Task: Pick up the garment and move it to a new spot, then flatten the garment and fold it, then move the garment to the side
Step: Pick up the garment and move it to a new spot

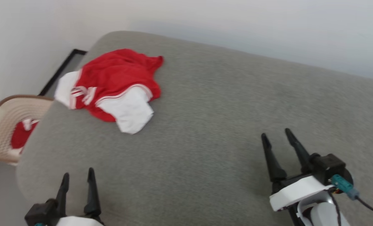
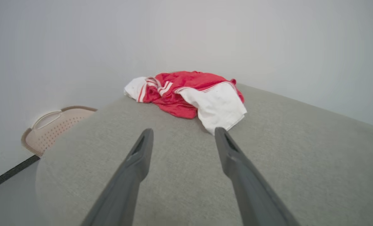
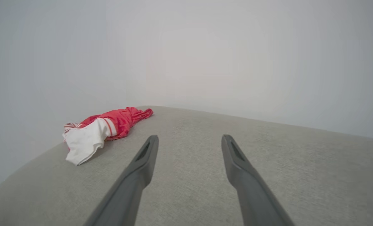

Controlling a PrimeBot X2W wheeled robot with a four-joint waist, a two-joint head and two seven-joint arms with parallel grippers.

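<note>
The garment (image 1: 111, 84) lies crumpled on the grey counter (image 1: 221, 125) at ten o'clock. The left gripper (image 1: 78, 172) and right gripper (image 1: 275, 132) are spread wide, well apart from it.

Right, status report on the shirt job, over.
Left gripper and right gripper: jaws open, empty. Garment crumpled at grey surface's far left, untouched. Nothing in between.

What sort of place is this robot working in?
Probably a bedroom or a mock-up for folding laundry: a grey padded surface, a crumpled red T-shirt on it, and a beige laundry basket beside it.
</note>
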